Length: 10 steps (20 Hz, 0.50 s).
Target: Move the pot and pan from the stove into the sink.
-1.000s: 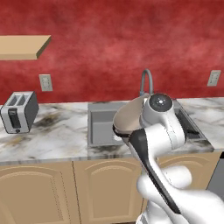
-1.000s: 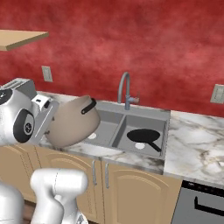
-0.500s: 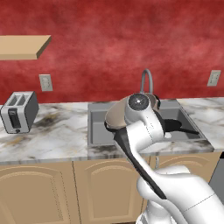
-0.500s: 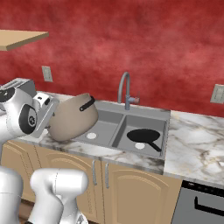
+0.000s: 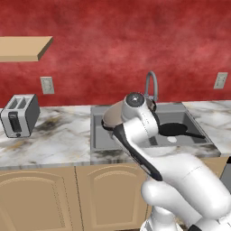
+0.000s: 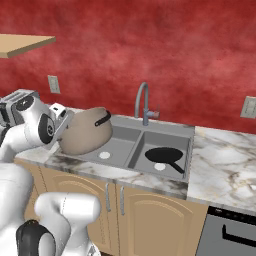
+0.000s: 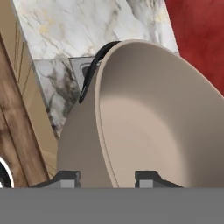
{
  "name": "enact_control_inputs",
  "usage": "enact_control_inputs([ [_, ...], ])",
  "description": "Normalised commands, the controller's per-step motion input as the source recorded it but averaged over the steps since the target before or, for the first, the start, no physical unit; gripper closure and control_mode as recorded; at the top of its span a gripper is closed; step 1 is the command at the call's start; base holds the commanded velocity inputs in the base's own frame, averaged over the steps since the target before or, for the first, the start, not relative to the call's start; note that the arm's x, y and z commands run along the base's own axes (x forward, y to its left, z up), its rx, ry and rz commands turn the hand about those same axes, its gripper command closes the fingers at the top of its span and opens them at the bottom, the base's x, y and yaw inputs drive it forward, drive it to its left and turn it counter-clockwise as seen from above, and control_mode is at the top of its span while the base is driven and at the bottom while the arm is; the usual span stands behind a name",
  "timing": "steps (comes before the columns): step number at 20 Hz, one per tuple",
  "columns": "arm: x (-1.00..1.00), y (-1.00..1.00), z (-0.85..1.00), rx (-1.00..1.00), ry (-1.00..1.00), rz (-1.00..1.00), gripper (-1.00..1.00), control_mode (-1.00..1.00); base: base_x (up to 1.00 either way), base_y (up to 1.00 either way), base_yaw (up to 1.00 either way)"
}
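Over the left basin of the sink [image 6: 116, 150], the pot [image 6: 86, 131] hangs tilted, lifted clear of the marble bench [image 6: 220, 160], with the pincer [image 7: 107, 180] pinching its rim, one tip on either side of the wall. To the right, the pan [image 6: 162, 156] already lies in the right basin, handle toward the near right. So the step in hand is the pot's delivery; next, I judge, it must be lowered into the left basin and let go. The stove is out of frame, and the arm hides most of the pot in the left base view.
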Motion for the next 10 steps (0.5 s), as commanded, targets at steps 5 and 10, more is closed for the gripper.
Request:
enact_control_inputs([
  [5,0.64,0.12,-0.15,0.09,0.01,0.0,1.0,-1.0,0.0,0.0,0.0],
  [10,0.61,0.13,-0.18,0.03,0.0,-0.01,1.0,-1.0,0.0,0.0,0.0],
])
